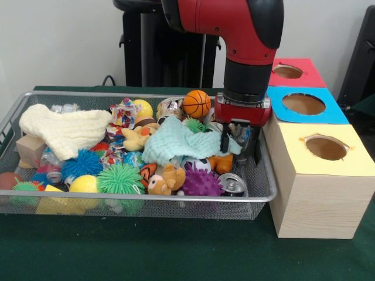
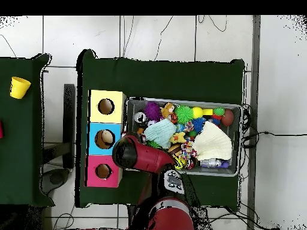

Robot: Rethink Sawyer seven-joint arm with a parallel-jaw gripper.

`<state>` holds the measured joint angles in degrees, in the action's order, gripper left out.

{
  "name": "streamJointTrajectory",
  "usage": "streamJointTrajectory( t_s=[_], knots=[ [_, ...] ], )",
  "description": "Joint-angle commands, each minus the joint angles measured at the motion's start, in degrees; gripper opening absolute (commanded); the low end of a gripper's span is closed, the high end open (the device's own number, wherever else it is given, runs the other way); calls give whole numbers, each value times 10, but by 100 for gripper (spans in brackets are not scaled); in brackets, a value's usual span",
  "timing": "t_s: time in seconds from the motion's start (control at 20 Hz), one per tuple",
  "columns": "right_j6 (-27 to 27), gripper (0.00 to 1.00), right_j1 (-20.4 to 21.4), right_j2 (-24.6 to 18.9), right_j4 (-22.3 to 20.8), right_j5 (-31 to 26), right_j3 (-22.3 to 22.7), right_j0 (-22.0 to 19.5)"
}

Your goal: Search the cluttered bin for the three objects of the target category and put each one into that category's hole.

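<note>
The wire mesh bin [image 1: 146, 199] is full of toys and cloths; it also shows in the overhead view [image 2: 235, 108]. My gripper [image 1: 241, 146] is down in the bin's left end, beside the boxes, with a clear grey piece of something between its tips. I cannot tell what that piece is. A crushed clear bottle [image 1: 50, 166] lies at the bin's right, partly buried. Another clear bottle [image 1: 64, 108] lies at the near right corner, also seen from overhead [image 2: 210, 163]. The blue-surround hole [image 1: 303, 104] is the middle box top [image 2: 104, 138], just left of my gripper.
A red-surround hole [image 1: 287, 71] and a yellow-surround hole [image 1: 326, 147] flank the blue one. A shiny can [image 1: 233, 184] lies near my gripper. A mint cloth [image 1: 176, 140], a cream cloth [image 1: 64, 130], spiky balls and plush toys cover the bin. A yellow cup [image 2: 19, 87] lies on a side table.
</note>
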<state>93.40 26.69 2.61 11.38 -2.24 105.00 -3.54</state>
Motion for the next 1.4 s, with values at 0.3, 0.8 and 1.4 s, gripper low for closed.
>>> streamJointTrajectory(
  t_s=[0.3, 0.8, 1.4],
  knots=[
    [94, 100, -18, -59, 22, -134, 2, 12],
    [81, 100, 4, -33, 15, -240, -21, 18],
    [73, 100, -12, -28, -2, -229, -38, 15]
  ],
)
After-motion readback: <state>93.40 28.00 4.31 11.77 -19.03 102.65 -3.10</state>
